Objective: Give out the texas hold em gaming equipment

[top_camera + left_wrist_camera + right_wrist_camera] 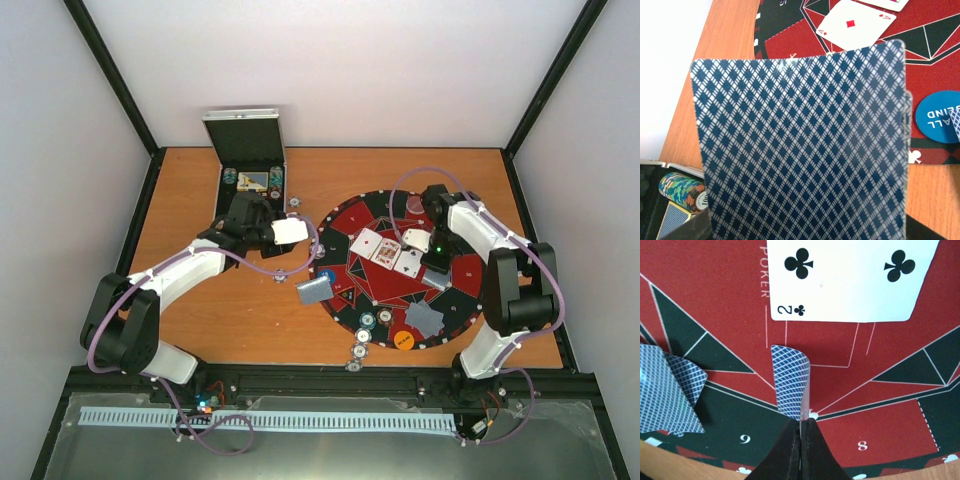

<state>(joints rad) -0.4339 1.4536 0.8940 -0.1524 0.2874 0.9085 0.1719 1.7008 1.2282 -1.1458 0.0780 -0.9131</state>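
My left gripper [270,232] is part open around a playing card [291,231] and holds it above the wood between the open case and the mat. In the left wrist view the card's blue diamond back [805,145] fills the frame and hides the fingers. My right gripper [801,422] is shut on another blue-backed card [790,385], seen edge-on and bent, above the round poker mat [345,225]. Three face-up cards [387,253] lie at the mat's centre, among them the two of clubs [850,280] and an ace of diamonds [855,25].
An open metal case [250,150] with chip stacks [682,190] stands at the back left. Face-down cards lie at the mat's left edge [315,290] and front [423,318]. An orange disc [403,340], a blue disc [937,117] and a row of chips [358,351] are near the front.
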